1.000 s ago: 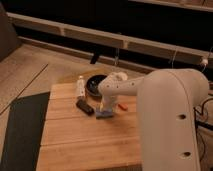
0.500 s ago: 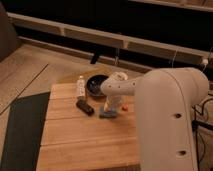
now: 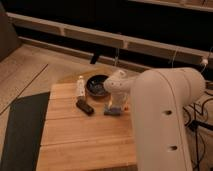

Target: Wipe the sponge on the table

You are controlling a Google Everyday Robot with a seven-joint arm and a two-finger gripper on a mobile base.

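The sponge (image 3: 112, 111), a small flat blue-grey pad, lies on the light-brown plank table (image 3: 80, 140) right of its middle. My gripper (image 3: 116, 103) comes down from the white arm and sits directly over the sponge, touching or pressing it. The arm's large white body (image 3: 165, 115) fills the right side and hides the table's right part.
A black bar-shaped object (image 3: 84, 106) lies left of the sponge. A dark bowl (image 3: 97, 85) and a small white bottle (image 3: 80, 86) stand at the table's far edge. A thin orange-red tool (image 3: 126, 106) shows right of the sponge. A dark grey mat (image 3: 22, 130) covers the floor at left.
The gripper and the sponge have shifted slightly across the table toward the arm's body. The other objects have not moved.
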